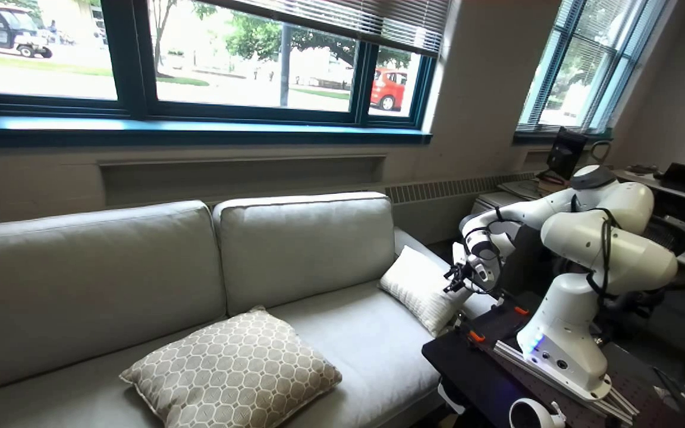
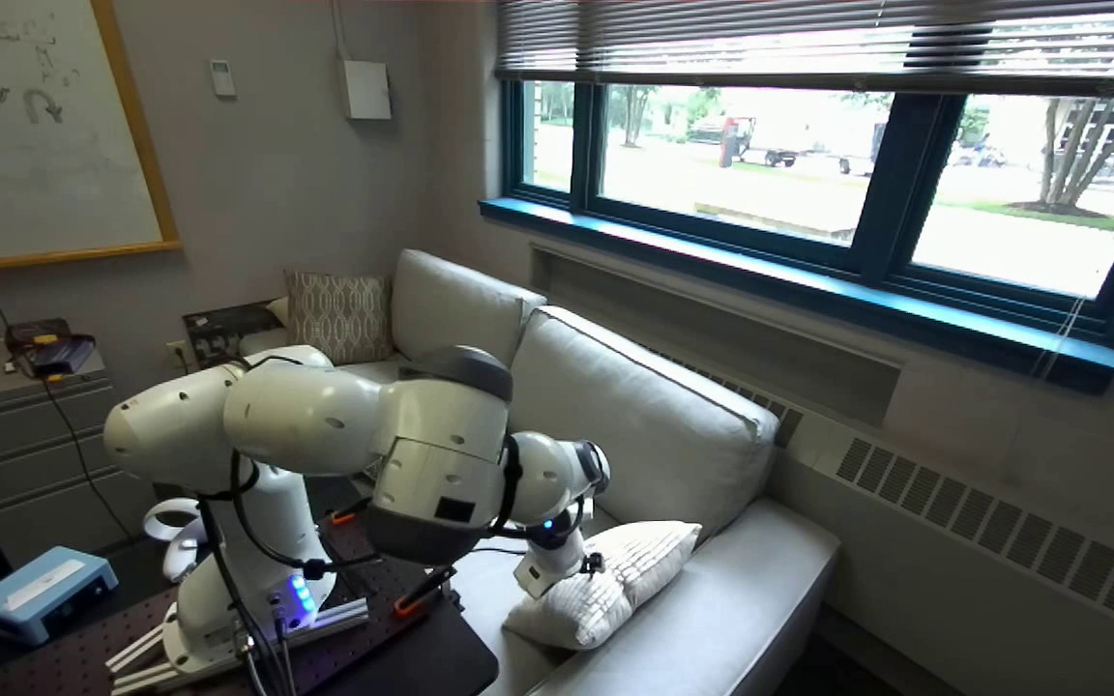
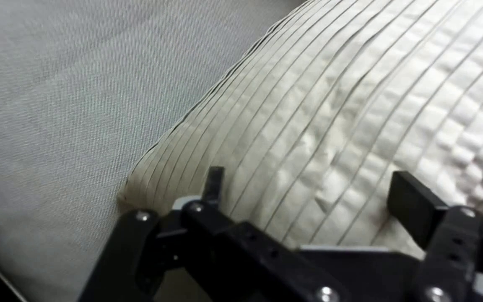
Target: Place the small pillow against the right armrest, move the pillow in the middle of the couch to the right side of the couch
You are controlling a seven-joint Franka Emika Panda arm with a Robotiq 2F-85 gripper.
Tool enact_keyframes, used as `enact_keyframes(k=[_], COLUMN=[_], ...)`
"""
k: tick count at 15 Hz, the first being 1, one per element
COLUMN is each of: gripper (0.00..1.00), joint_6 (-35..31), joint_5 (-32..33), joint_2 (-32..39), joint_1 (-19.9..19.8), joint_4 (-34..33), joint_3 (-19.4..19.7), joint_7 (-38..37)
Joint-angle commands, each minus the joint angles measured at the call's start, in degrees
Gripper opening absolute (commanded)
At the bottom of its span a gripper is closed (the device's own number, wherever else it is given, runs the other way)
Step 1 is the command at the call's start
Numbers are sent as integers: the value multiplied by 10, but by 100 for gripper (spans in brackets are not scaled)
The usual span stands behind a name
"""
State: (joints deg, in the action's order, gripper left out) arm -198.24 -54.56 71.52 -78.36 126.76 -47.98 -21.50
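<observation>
The small cream-white pillow (image 1: 417, 286) lies tilted at the right end of the couch (image 1: 319, 244), by the right armrest (image 1: 417, 244). In an exterior view the pillow (image 2: 649, 558) is creased and rests along the armrest (image 2: 770, 570). The larger tan lattice pillow (image 1: 229, 371) lies flat on the middle of the seat. My gripper (image 1: 454, 280) is over the small pillow's front part. In the wrist view my gripper (image 3: 306, 176) is open, its fingers wide apart over the small pillow's (image 3: 308, 105) striped surface. Whether the fingertips touch it, I cannot tell.
Another patterned cushion (image 2: 337, 317) stands at the couch's far end. The black robot table (image 1: 467, 356) with orange-handled clamps (image 1: 476, 336) borders the couch front. A white headset-like controller (image 1: 533, 413) lies on it. Tall back cushions (image 1: 307, 249) line the couch's rear.
</observation>
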Motion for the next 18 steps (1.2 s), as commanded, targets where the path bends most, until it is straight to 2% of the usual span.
enact_keyframes(k=[1, 4, 6, 9, 11, 15, 18], gripper=[100, 100, 100, 100, 100, 100, 100], joint_6=[0, 0, 0, 2, 44, 122, 194], joint_5=[8, -2, -13, -25, -19, 43, 111], joint_2=[-98, -162, -202, -212, -209, -167, -121], joint_1=[50, 108, 167, 272, 347, 484, 543], joint_4=[46, 58, 60, 49, 17, -84, -168], joint_3=[-8, -13, -9, -6, 9, 55, 84], joint_7=[-57, -85, -100, -67, -60, -52, -41])
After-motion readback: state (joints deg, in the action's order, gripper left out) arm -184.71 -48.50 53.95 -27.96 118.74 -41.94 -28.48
